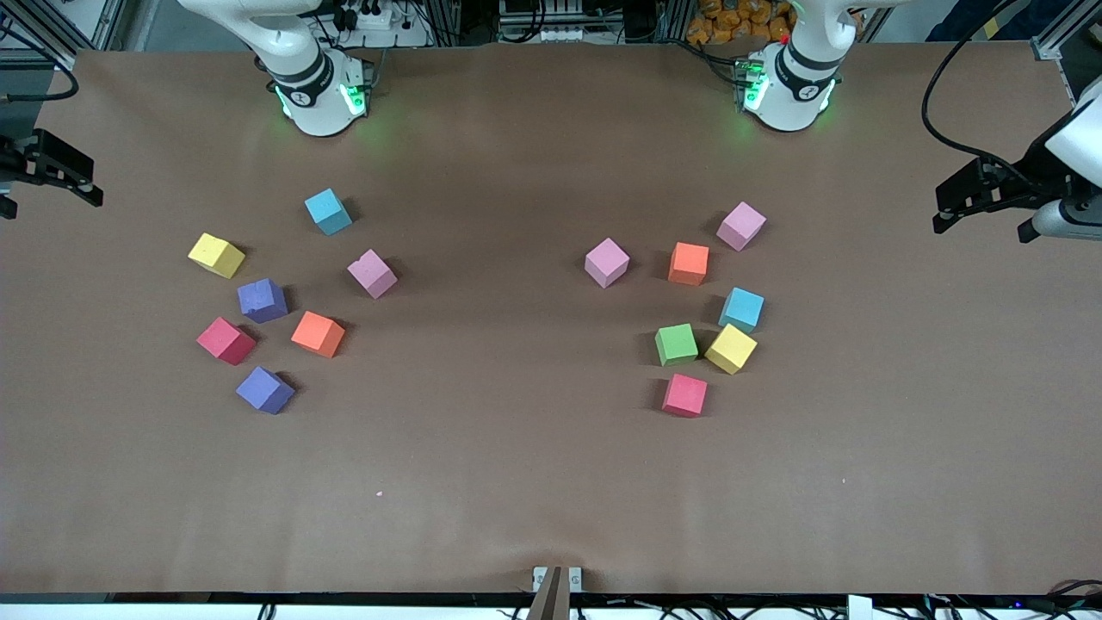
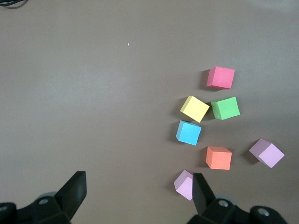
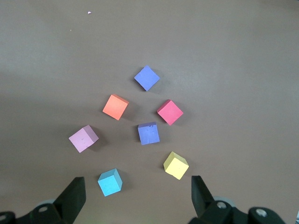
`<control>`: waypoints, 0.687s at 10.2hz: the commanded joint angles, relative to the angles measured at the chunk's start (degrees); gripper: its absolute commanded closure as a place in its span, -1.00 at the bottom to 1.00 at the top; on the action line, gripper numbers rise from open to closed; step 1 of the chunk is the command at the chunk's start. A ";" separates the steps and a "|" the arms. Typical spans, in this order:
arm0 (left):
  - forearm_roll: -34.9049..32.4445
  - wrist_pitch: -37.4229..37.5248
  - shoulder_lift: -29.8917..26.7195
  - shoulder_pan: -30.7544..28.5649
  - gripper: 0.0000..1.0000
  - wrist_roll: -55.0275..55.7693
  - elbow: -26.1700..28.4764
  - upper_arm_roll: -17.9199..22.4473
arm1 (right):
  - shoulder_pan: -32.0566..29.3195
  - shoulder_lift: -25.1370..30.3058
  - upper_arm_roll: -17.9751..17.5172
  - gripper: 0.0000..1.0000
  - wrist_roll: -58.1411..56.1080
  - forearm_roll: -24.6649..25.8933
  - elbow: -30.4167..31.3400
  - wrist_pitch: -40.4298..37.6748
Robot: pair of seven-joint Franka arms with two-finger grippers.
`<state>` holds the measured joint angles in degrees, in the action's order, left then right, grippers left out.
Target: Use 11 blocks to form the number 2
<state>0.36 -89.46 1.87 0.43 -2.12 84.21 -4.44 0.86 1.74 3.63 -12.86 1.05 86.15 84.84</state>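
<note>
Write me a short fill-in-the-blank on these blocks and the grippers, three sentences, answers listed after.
1. The group of blocks toward the right arm's end of the table holds ___ blocks.
2. The only green block touches a ___ block.
3. The left gripper and the right gripper both have their fingers ___, holding nothing.

Missing words: seven; yellow; open
</note>
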 commanded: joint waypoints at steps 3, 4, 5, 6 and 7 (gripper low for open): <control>0.52 -0.19 -0.56 -0.08 -1.00 0.36 0.69 0.05 | 1.07 -0.16 0.68 -1.00 1.26 -1.49 -0.98 -0.11; 0.52 -0.19 -0.47 -0.08 -1.00 0.36 0.69 0.05 | 1.08 -0.16 0.68 -1.00 3.26 -2.01 -0.98 -0.11; 0.61 -0.19 -0.38 -0.08 -1.00 0.45 0.69 0.05 | 1.08 -0.07 0.68 -1.00 3.98 -2.10 -0.98 -0.55; 0.87 -0.10 -0.03 -0.17 -1.00 1.93 0.61 0.31 | 1.08 -0.07 0.68 -1.00 4.16 -2.10 -0.89 -0.72; 1.31 0.07 1.02 -0.26 -1.00 3.77 0.43 0.40 | 0.99 -0.16 0.68 -1.00 4.16 -2.10 -0.81 -0.73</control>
<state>0.36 -89.42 2.08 0.38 -0.31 84.62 -4.31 1.16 1.74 3.62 -10.01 -0.01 86.11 84.89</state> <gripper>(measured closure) 0.000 0.000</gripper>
